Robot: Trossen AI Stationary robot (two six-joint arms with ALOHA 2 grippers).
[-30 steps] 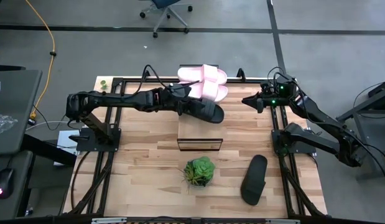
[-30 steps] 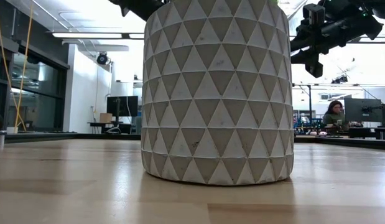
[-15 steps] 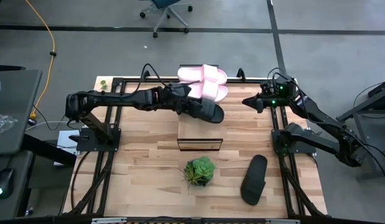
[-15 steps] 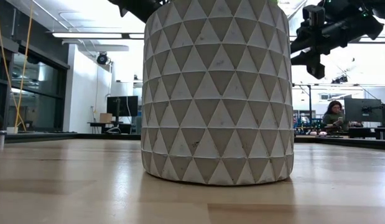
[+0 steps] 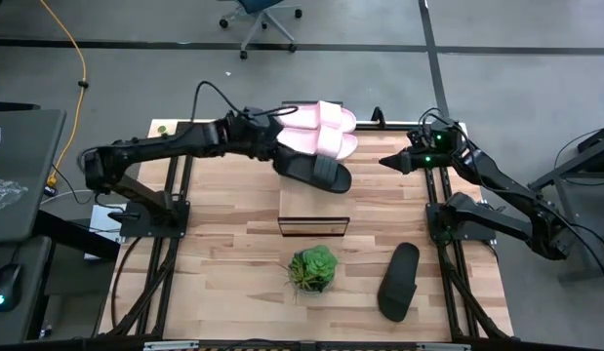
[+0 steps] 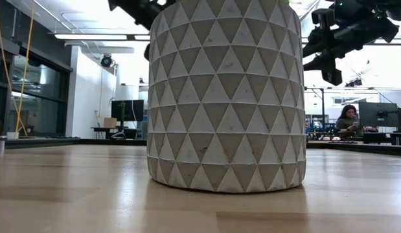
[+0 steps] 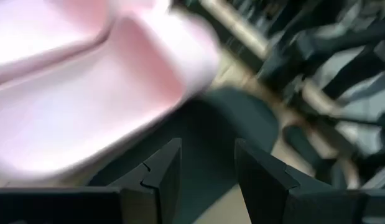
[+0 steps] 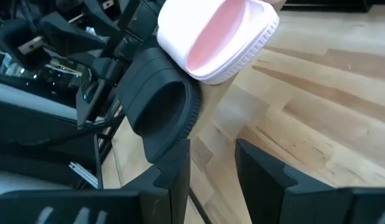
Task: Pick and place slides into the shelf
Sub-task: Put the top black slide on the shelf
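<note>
Since a sec ago I've pulled my left gripper point(image 5: 265, 142) back off the black slide point(image 5: 316, 171), fingers apart w/ nothing held, leaving it on the shelf point(image 5: 314, 207) beside the pink slides point(image 5: 319, 129); right gripper point(image 5: 387, 161) waits open nearby.

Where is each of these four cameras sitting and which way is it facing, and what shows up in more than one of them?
High view: above the table, looking down at a slant; both arms, left gripper at the slides, right gripper waiting.
Low view: at tabletop height, looking level; the plant pot fills it, arm parts at the top.
Left wrist view: past its own fingers at a pink slide and black slide.
Right wrist view: past its own fingers at the same two slides.
Shared: the black slide on the shelf shows in three views.
</note>
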